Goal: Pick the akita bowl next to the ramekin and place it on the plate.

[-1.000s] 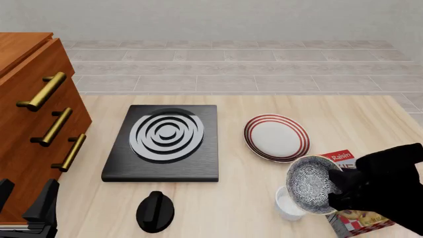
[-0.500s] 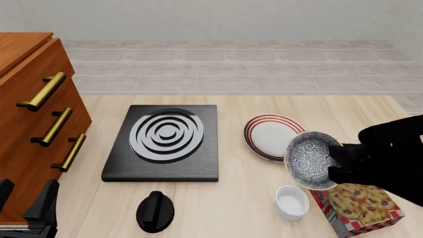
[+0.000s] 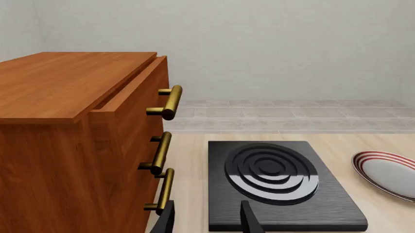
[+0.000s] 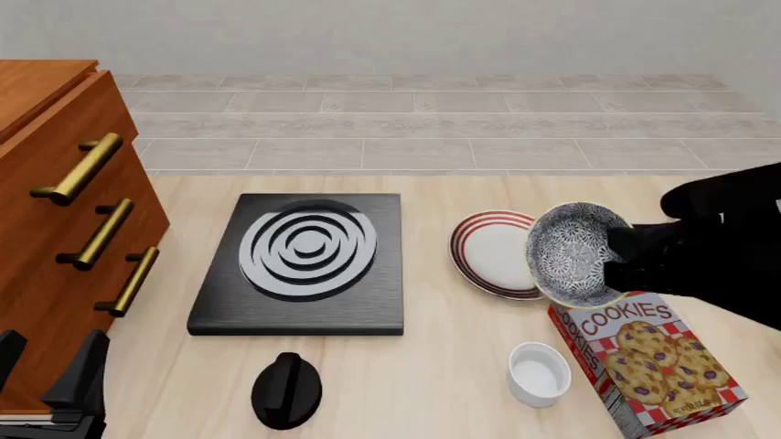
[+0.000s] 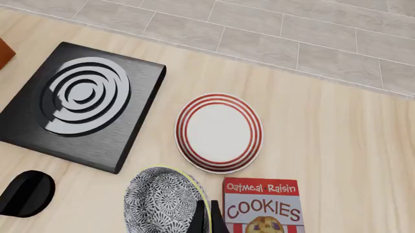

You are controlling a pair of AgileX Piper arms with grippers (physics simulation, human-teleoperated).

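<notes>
One akita bowl [image 4: 576,253], tilted on edge, hangs pinched by its rim in the right gripper [image 4: 625,256], overlapping the plate [image 4: 491,254]. Best to centre, level, then lower it.

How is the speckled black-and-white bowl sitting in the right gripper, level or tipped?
Tipped. The speckled black-and-white bowl faces sideways, showing its patterned inside, held by its rim in the right gripper above the red-ringed white plate's edge.
</notes>
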